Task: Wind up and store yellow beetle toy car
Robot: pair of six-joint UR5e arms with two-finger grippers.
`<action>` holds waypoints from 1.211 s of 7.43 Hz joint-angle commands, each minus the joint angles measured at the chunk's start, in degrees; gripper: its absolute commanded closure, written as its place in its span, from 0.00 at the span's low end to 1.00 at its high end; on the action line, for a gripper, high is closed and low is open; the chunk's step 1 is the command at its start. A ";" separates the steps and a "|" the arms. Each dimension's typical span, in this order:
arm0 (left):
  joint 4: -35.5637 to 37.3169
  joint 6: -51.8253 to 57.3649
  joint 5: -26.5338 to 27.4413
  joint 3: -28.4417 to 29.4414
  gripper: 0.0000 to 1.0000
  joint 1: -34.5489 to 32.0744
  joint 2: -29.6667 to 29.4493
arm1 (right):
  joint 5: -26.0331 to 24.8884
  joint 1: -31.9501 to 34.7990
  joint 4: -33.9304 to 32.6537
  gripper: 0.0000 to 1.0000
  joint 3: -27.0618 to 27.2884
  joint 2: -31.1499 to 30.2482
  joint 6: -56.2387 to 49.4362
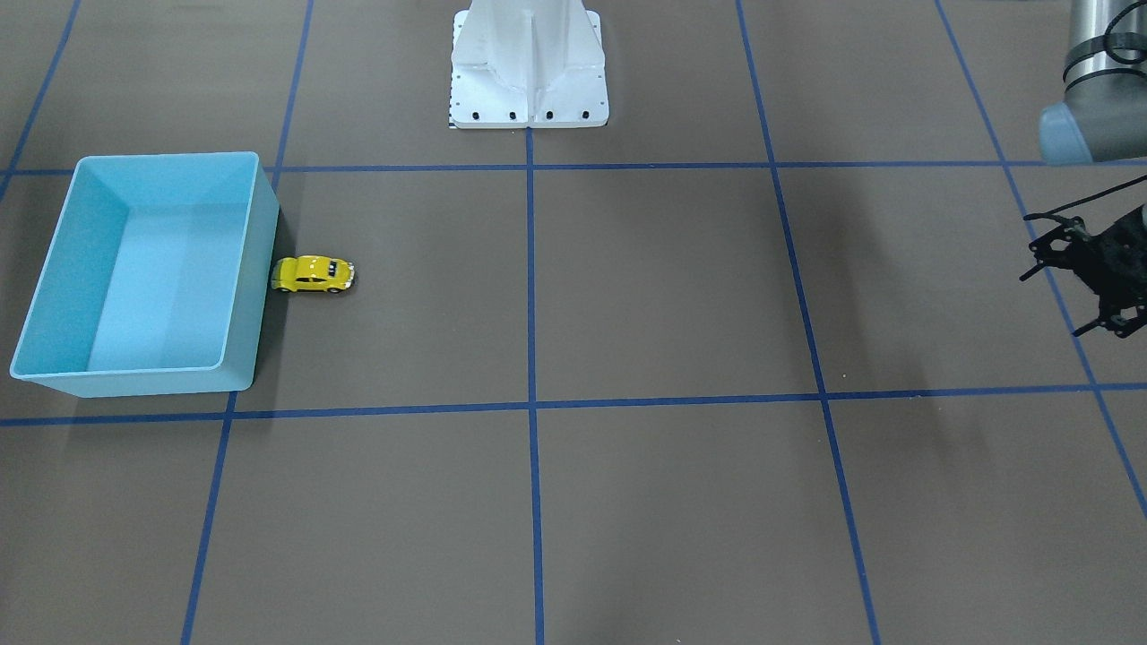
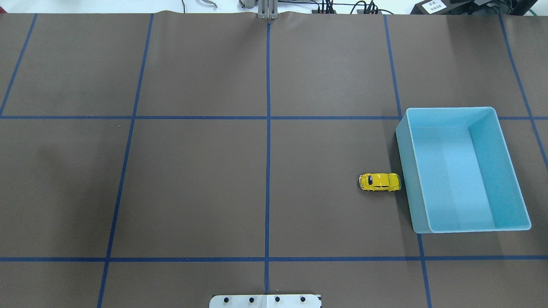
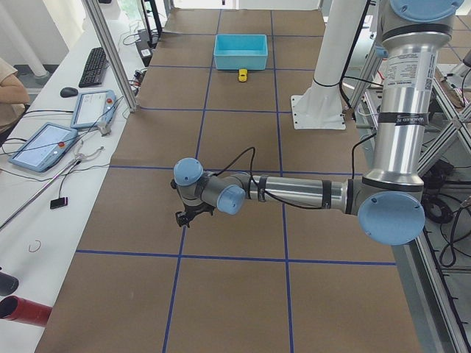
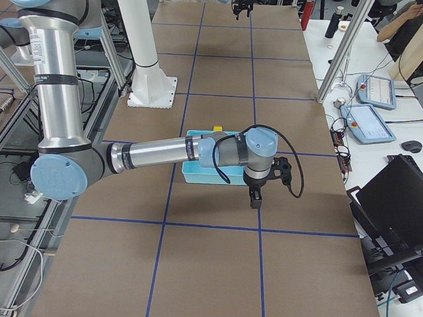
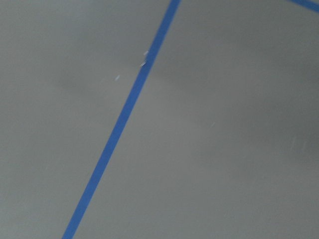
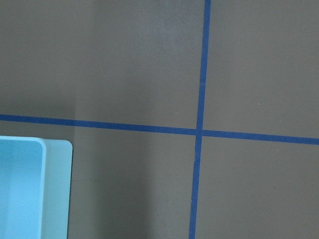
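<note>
The yellow beetle toy car (image 1: 314,274) stands on its wheels on the brown mat, right beside the long wall of the light blue bin (image 1: 260,296). It also shows in the overhead view (image 2: 380,182), just left of the bin (image 2: 449,109), which has nothing in it. My left gripper (image 1: 1089,269) hangs far from the car at the table's other end, cut by the frame edge; it is open. My right gripper (image 4: 254,197) hovers beyond the bin's outer side, pointing down; I cannot tell its state. Neither wrist view shows fingers.
The white robot base (image 1: 529,72) stands at the middle of the robot's table edge. Blue tape lines cross the brown mat. The right wrist view shows a corner of the bin (image 6: 50,189). Operators' tablets and cables lie on a side bench (image 3: 51,143).
</note>
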 commanded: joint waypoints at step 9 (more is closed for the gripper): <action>6.94 -29.44 -5.13 -1.96 0.00 -18.14 9.80 | -15.01 -40.05 -1.14 0.00 20.35 20.24 -2.14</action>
